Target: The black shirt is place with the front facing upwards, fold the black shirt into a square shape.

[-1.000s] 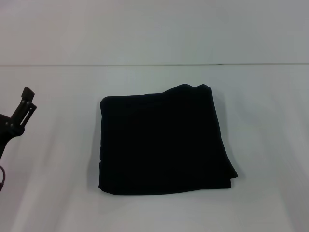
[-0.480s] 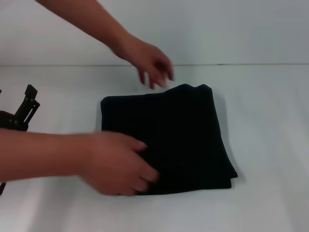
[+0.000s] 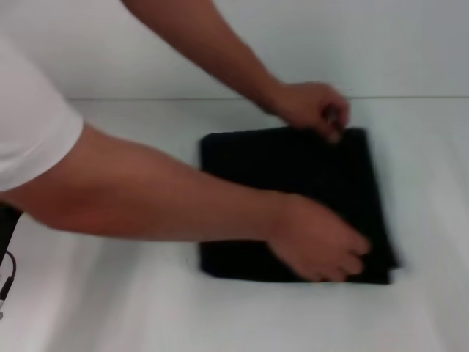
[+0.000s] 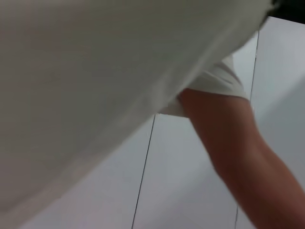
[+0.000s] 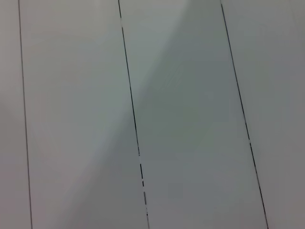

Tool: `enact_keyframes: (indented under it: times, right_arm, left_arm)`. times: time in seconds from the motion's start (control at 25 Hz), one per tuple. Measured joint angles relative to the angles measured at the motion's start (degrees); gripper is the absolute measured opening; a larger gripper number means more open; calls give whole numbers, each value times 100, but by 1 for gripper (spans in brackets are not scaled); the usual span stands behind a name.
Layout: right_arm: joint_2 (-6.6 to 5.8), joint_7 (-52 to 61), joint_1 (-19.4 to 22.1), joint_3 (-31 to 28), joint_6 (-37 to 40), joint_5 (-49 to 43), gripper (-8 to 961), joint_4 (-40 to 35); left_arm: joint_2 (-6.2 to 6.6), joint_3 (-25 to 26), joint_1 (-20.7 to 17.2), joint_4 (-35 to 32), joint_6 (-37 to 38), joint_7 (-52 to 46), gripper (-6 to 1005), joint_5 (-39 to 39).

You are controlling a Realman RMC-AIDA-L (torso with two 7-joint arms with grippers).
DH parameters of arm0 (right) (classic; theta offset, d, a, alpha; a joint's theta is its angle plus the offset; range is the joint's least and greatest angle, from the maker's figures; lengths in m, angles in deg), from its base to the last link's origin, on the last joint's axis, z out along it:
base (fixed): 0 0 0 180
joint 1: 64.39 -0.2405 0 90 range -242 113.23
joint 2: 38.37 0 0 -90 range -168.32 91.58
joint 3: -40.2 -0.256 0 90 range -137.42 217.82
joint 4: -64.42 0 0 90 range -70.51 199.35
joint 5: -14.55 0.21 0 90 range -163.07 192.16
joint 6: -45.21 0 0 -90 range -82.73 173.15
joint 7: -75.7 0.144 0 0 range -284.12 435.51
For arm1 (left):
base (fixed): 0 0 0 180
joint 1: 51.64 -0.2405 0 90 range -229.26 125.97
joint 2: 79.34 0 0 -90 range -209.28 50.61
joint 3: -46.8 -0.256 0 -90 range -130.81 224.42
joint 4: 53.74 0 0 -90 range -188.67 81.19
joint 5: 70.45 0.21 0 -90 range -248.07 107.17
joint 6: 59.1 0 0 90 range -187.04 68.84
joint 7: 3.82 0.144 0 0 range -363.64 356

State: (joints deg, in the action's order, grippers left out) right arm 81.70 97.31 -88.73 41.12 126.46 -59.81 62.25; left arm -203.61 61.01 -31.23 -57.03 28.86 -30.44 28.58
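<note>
The black shirt (image 3: 293, 169) lies folded into a rough square on the white table (image 3: 110, 308) in the head view. Its lettering and neck label do not show. A person's two hands hold it: one hand (image 3: 311, 108) grips its far edge, the other hand (image 3: 319, 246) presses on its near right corner. Only a dark piece of my left arm (image 3: 7, 227) shows at the left edge; its gripper is hidden behind the person's arm. My right gripper is out of view.
The person's forearm (image 3: 161, 202) and white sleeve (image 3: 33, 125) reach across the left half of the table. The left wrist view shows that sleeve (image 4: 95, 71) and arm (image 4: 238, 157). The right wrist view shows only pale panels (image 5: 181, 119).
The person's arms have reached further in and shifted the folded shirt to the right. The hands now hold its far edge and near right corner. My left gripper has become hidden.
</note>
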Motion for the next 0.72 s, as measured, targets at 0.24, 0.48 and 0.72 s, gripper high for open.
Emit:
enact_keyframes:
  times: [0.24, 0.48, 0.72]
  right_arm:
    - [-5, 0, -21, -13, 31, 0, 894, -3]
    - [-2, 0, -50, 6, 133, 0, 894, -3]
    - [10, 0, -68, 7, 156, 0, 894, 10]
  left_arm:
    - [-8, -13, -11, 48, 0, 0, 937, 4]
    - [-2, -14, -11, 108, 0, 0, 937, 11]
    - [8, -14, -7, 109, 2, 0, 937, 11]
